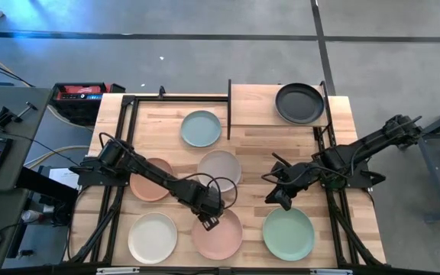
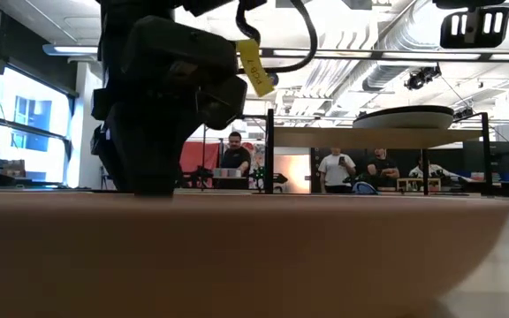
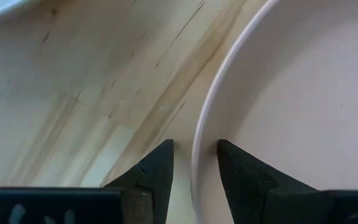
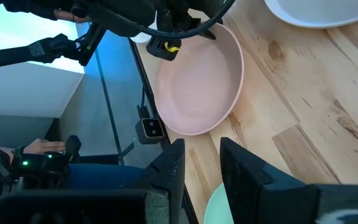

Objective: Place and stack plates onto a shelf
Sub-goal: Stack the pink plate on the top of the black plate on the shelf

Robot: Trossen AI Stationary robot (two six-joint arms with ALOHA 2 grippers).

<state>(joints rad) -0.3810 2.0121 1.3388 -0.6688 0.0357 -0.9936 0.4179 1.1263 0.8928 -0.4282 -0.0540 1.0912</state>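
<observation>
The left pincer point(image 1: 209, 222) was down at the pink plate point(image 1: 221, 237), fingers narrowly apart straddling its rim point(image 3: 197, 155), not clamped. The right pincer point(image 1: 283, 202) hung slightly open above the mint green plate point(image 1: 289, 234). The black plate point(image 1: 299, 103) already sat on the shelf point(image 1: 252, 105). A yellow tag point(image 2: 253, 66) on the left arm had writing too small to read.

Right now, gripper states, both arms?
Left gripper: open, fingers straddling the pink plate rim, not clamped.
Right gripper: open, empty, above the table between the pink and mint plate.
</observation>
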